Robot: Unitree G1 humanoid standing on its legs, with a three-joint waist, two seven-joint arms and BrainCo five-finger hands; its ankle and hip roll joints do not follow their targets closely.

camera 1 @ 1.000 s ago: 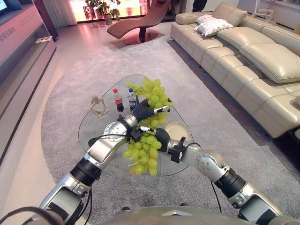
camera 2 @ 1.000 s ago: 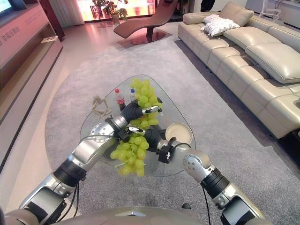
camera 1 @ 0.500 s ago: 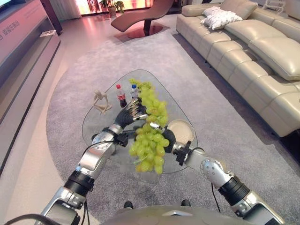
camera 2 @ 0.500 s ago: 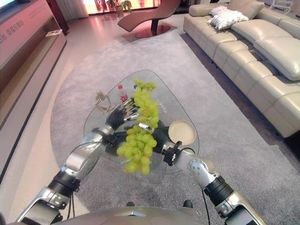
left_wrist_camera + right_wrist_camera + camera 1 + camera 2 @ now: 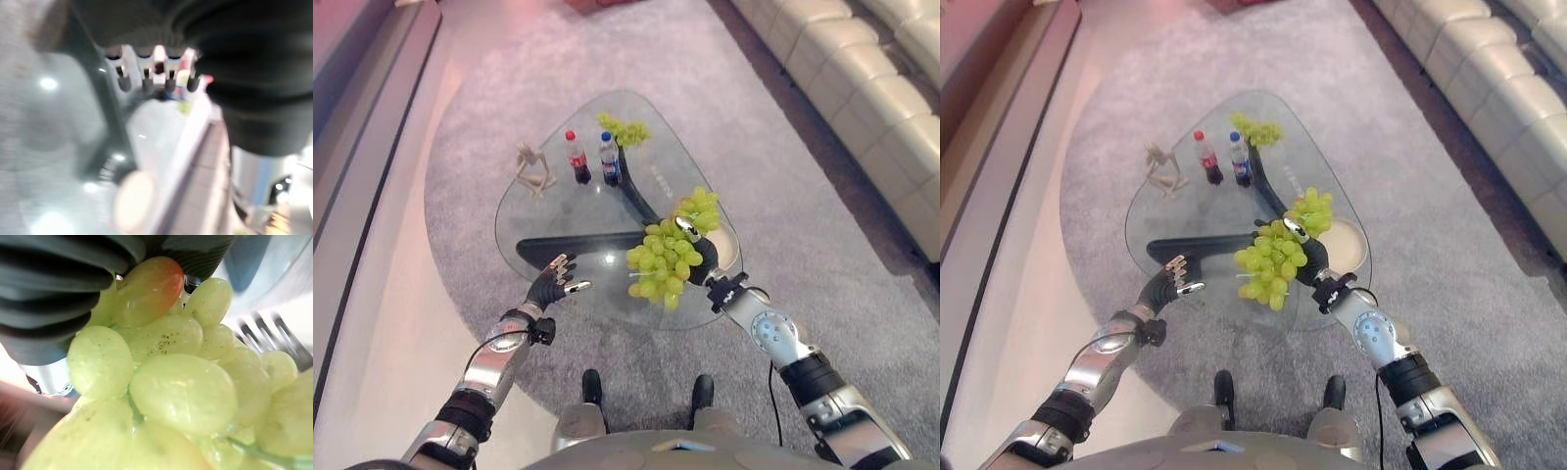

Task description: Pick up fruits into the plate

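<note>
A big bunch of green grapes (image 5: 664,262) hangs above the near right part of the glass table (image 5: 558,215), with my right hand (image 5: 703,266) shut on it. The grapes (image 5: 181,396) press right up against the right wrist view. The bunch's far end (image 5: 700,203) reaches over the cream plate (image 5: 1349,247), which is partly hidden behind the fruit and hand. A smaller green bunch (image 5: 625,128) lies at the table's far corner. My left hand (image 5: 554,285) hovers over the table's near left edge, its fingers (image 5: 155,68) relaxed and empty.
Two small bottles (image 5: 576,157) (image 5: 610,159) and a pale figurine (image 5: 535,168) stand on the far half of the table. A dark curved frame (image 5: 578,247) shows under the glass. Grey carpet surrounds the table, with a cream sofa (image 5: 891,108) to the right.
The camera has tilted down. My left hand has come off the grapes and drawn back to the near left edge. My right hand has carried the bunch rightward to the plate.
</note>
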